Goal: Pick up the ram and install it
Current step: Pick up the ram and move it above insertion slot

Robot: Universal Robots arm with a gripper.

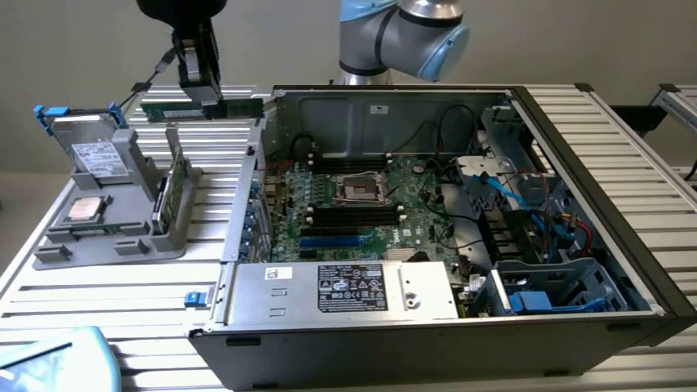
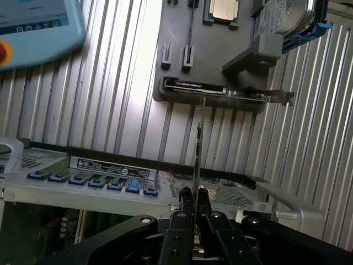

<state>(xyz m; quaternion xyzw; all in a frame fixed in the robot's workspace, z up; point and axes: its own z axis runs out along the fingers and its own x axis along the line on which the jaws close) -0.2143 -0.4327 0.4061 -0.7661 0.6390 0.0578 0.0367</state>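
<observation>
The ram [image 1: 234, 108] is a thin green stick held level in the air, above the ribbed table and just off the open computer case's [image 1: 610, 245] wall at the exterior view's left. My gripper [image 1: 207, 104] hangs from above, shut on the stick near its middle. In the wrist view the ram [image 2: 197, 149] shows edge-on as a thin line rising from between the black fingers [image 2: 185, 207]. Black memory slots [image 1: 354, 217] lie on the motherboard [image 1: 414, 204] inside the case, beside the processor socket [image 1: 360, 189].
A grey parts holder [image 1: 109, 237] on the exterior view's left carries a silver processor chip [image 1: 85, 209], a drive [image 1: 98, 151] and an upright card [image 1: 175, 192]. A teach pendant [image 1: 55, 363] lies at the front corner. Cables and drive bays [image 1: 544, 245] crowd the case's right side.
</observation>
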